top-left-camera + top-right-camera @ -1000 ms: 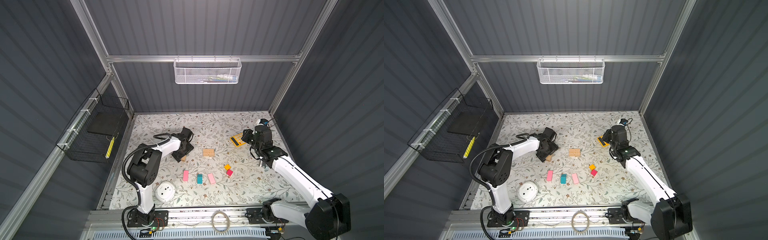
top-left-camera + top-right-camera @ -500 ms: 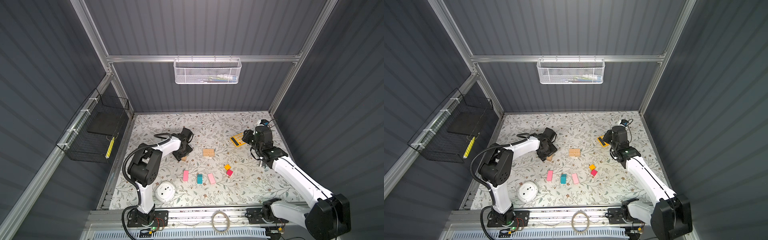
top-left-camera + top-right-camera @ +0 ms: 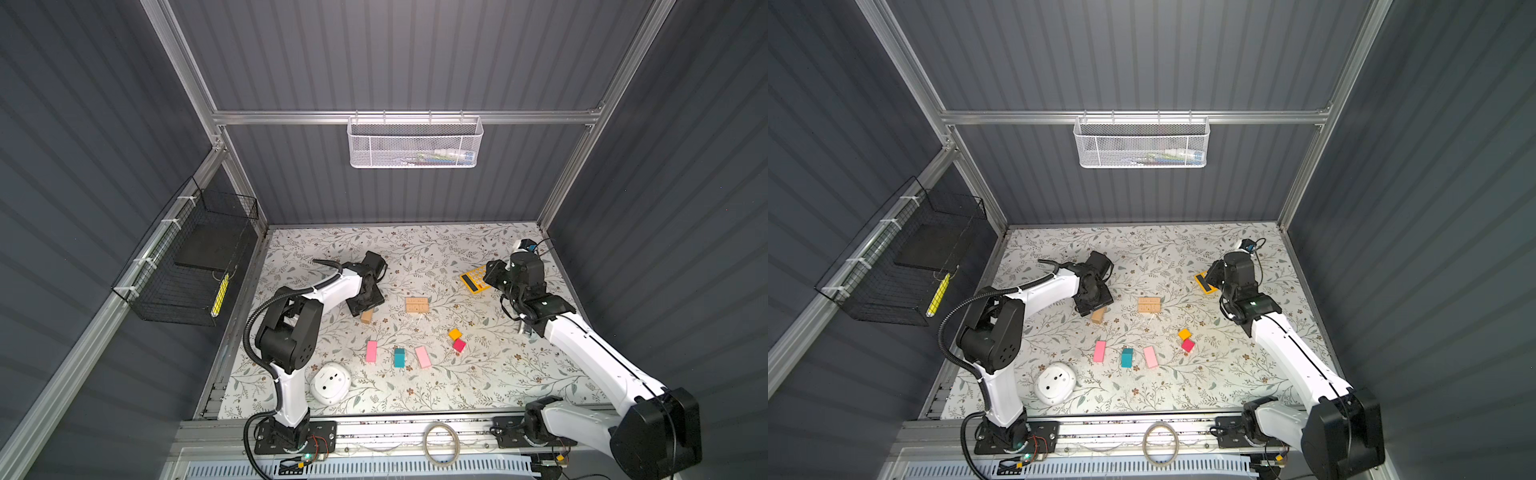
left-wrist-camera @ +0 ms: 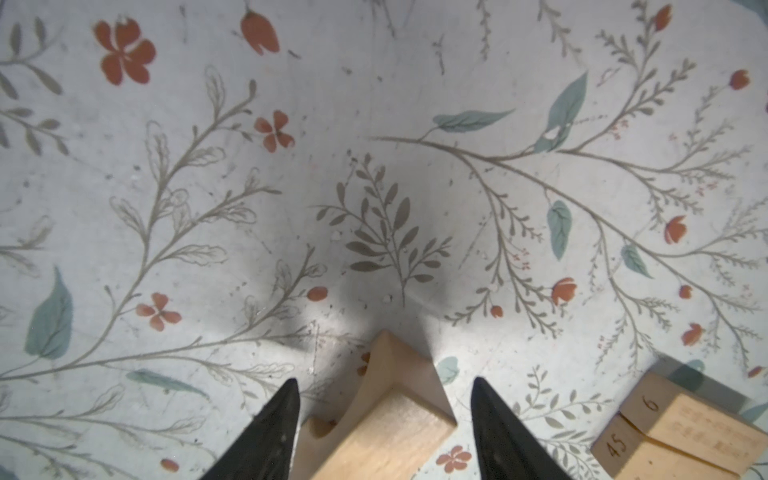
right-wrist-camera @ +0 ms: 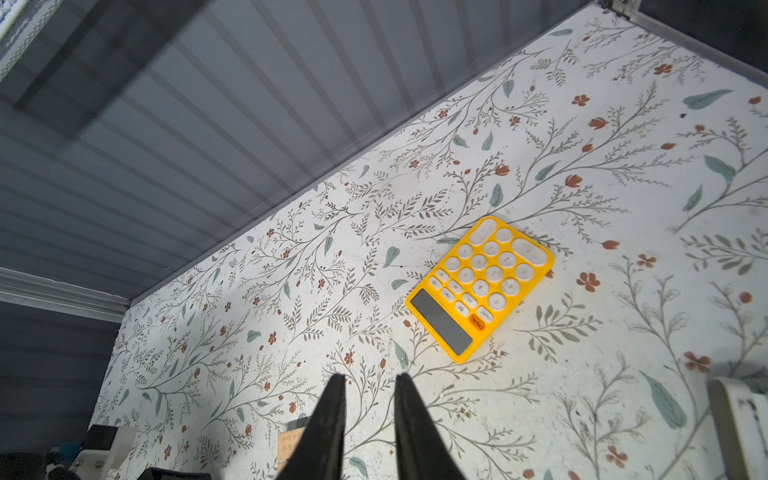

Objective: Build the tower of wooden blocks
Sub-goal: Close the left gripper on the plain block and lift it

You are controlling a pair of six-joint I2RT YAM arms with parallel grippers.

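Observation:
A tan wood block (image 4: 395, 424) with a curved notch lies on the floral table. My left gripper (image 4: 384, 380) is open and straddles it: one finger is at its side and the other stands off with a gap. In a top view this block (image 3: 366, 317) pokes out under the left gripper (image 3: 365, 309). Two tan bars (image 3: 417, 304) lie side by side mid-table. Two pink slabs (image 3: 371, 351) (image 3: 423, 357), a teal block (image 3: 400, 357), an orange cube (image 3: 455, 333) and a red cube (image 3: 459, 345) lie nearer the front. No tower shows. My right gripper (image 5: 370, 377) hovers narrowly open and empty.
A yellow calculator (image 3: 473, 279) lies at the back right, just beyond the right gripper. A white round device (image 3: 330, 383) sits at the front left beside the left arm's base. Dark walls close in the table on three sides.
The left gripper's jaws have narrowed around the tan block. The right arm has not moved.

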